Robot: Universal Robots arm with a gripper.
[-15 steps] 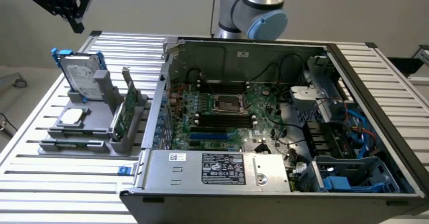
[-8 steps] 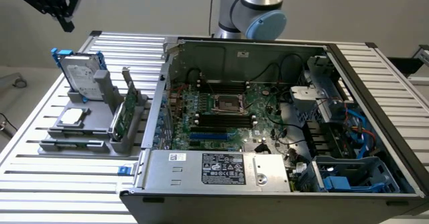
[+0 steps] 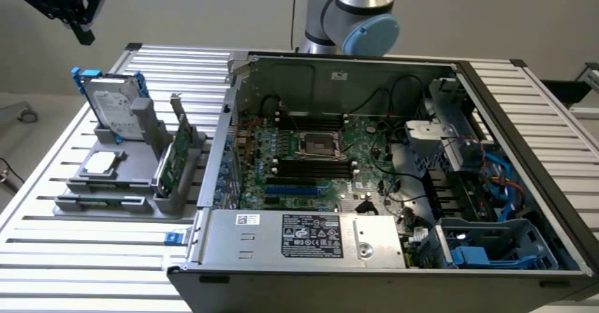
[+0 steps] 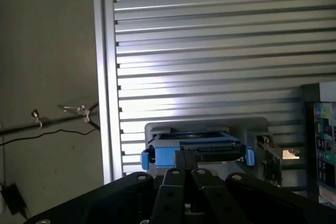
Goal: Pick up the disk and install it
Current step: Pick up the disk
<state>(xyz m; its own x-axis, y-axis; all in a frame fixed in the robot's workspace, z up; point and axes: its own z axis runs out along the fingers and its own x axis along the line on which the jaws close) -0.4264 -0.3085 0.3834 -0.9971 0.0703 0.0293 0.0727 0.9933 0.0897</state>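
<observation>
My pincer (image 3: 83, 34) hangs high above the slatted desk (image 3: 56, 257), its fingers pressed together and pinching nothing. Beneath it, the disk (image 3: 114, 106) stands on edge in a grey rack (image 3: 126, 183), with a green circuit card (image 3: 174, 157) just beside it. The open computer case (image 3: 374, 151) lies toward the exterior view's right.

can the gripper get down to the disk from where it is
Probably yes. The gripper hangs above the disk, which stands upright in its grey holder with its blue top edge bare; nothing lies between them, though its jaws look shut.
</observation>
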